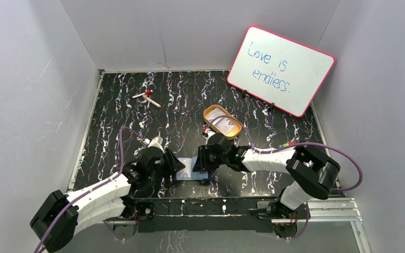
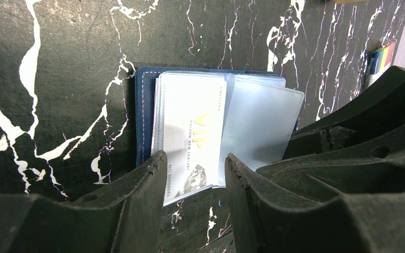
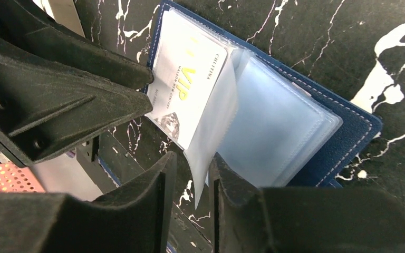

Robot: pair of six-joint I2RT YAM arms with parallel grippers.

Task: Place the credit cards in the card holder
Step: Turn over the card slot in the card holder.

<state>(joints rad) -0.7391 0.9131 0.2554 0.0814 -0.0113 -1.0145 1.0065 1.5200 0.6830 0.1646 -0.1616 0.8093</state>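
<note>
1. The dark navy-blue folding card holder [image 2: 143,121] lies open on the black marbled bench [image 1: 116,132], at the middle of its near edge.
2. Its clear plastic sleeves [image 2: 258,126] hold one pale white plastic card [image 2: 190,132] printed "VIP". The card sits partly inside a sleeve with one end sticking out.
3. The left gripper [image 2: 195,176] has its fingers spread to either side of that end.
4. The right gripper [image 3: 191,179] has its fingers set narrowly around a lifted sleeve; I cannot tell whether they pinch it.
5. The oval golden-orange tin [image 1: 222,121] stands further back, right of centre. Its middle is pale, and what it holds is too small to tell.
</note>
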